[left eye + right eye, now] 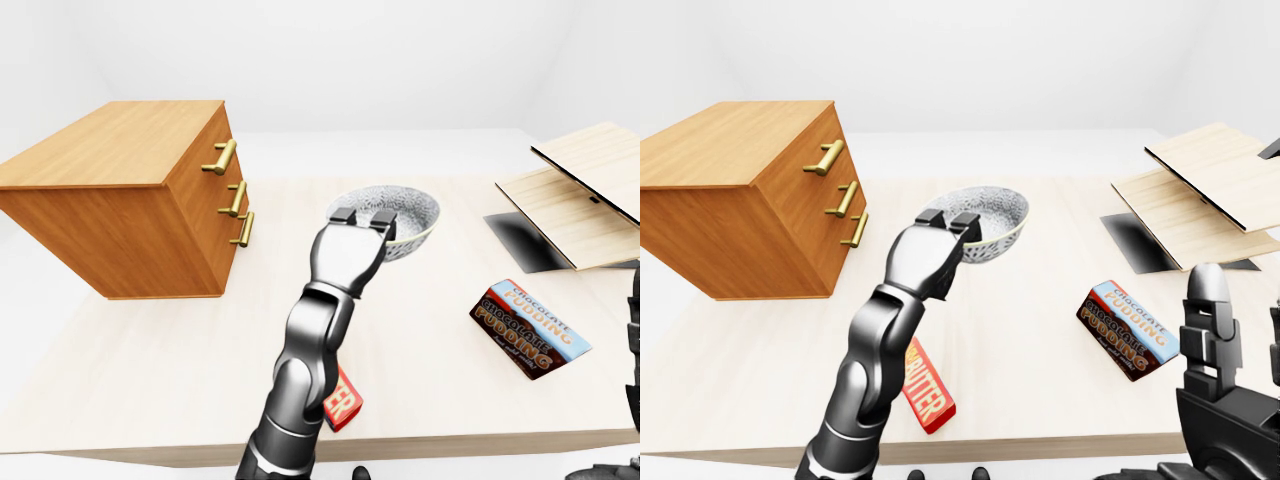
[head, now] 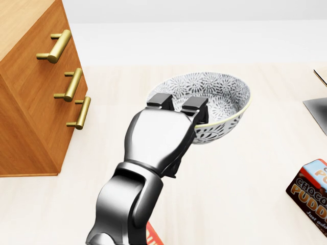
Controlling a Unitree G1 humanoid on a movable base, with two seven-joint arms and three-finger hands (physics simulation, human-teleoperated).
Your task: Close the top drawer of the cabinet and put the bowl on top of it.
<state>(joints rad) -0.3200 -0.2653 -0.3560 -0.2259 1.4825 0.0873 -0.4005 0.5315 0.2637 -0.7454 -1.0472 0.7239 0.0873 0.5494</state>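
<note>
The patterned grey-white bowl (image 2: 219, 99) hangs tilted above the table, to the right of the cabinet. My left hand (image 2: 178, 105) is shut on its near rim, two fingers hooked over the edge; the thumb is hidden under the bowl. The wooden cabinet (image 1: 120, 190) stands at the left of the table, and all three of its drawers look pushed in. The top drawer's brass handle (image 2: 55, 46) is at the upper left of the head view. My right hand (image 1: 1208, 318) rests low at the bottom right of the right-eye view, fingers upright and holding nothing.
A chocolate pudding box (image 1: 530, 327) lies on the table at the right. A red packet (image 1: 925, 385) lies near the table's near edge under my left arm. Pale wooden boards (image 1: 580, 185) sit at the upper right.
</note>
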